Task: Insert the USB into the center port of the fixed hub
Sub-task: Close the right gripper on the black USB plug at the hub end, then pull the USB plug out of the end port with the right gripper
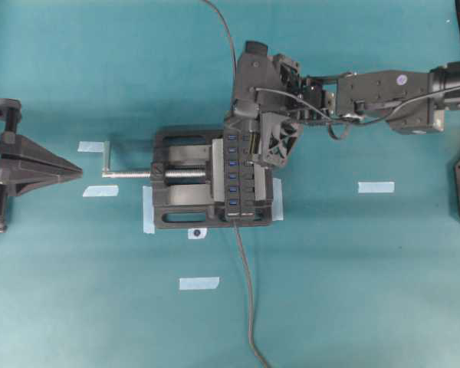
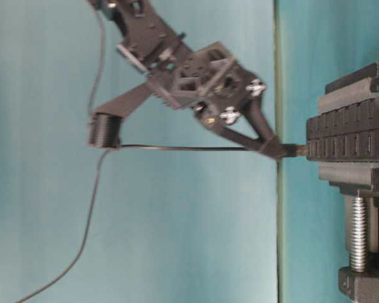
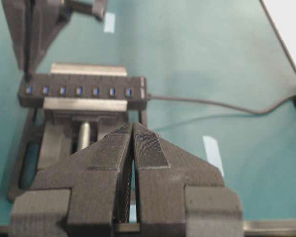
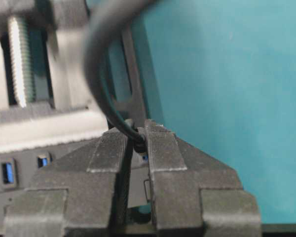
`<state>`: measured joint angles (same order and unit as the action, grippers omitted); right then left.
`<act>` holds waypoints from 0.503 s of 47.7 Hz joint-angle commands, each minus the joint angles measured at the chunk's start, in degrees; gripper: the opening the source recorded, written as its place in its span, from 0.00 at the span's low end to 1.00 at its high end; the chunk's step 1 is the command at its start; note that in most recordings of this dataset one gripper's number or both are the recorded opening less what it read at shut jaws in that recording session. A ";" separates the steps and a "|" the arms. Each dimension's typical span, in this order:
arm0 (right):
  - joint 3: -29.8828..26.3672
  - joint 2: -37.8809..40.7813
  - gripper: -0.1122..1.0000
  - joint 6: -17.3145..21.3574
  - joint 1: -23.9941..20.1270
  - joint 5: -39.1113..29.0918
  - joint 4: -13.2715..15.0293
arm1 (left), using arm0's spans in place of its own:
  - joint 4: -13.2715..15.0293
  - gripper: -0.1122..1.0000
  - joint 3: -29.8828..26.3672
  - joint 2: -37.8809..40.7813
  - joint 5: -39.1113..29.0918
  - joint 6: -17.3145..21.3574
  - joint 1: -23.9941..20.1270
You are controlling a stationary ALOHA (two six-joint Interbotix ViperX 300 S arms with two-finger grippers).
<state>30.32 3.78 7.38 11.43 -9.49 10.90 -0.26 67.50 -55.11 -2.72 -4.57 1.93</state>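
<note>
I'm watching the long narrow black strip hub (image 1: 240, 178) with its row of blue ports, clamped in the black vise with the silver screw (image 1: 185, 188) on the teal surface (image 1: 353, 276); that hub is my landmark. The right gripper (image 4: 138, 143) is clenched on the small black rectangular USB plug (image 4: 138, 144), its thin dark grey cable (image 2: 177, 148) running back away from the hub. From table level, the plug (image 2: 292, 150) sits right at the hub's face, at the end of the row nearest the right arm, gripper tips just behind it. Whether it's actually seated in a slot, I can't tell. The left wrist view agrees: the right gripper (image 3: 27, 69) stands over the outermost port at that end. The center port (image 3: 79, 91), fourth blue slot along the hub, shows open and apart from the plug. My left gripper (image 3: 132, 148) is pressed together on nothing, facing the hub from the vise screw's side, well apart from it.
</note>
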 commanded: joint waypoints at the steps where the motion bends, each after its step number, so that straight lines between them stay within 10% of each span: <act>1: -2.11 -2.37 0.17 -0.18 -0.26 -1.49 0.00 | -0.09 0.11 -1.05 0.88 0.35 -0.18 -0.09; 24: -2.72 -7.38 0.17 0.26 -2.64 -5.54 -2.90 | -0.09 0.11 -1.05 0.88 0.26 -0.35 0.09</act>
<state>28.56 -1.58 7.38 9.23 -15.29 8.53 -0.26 67.50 -54.67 -2.72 -4.83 1.93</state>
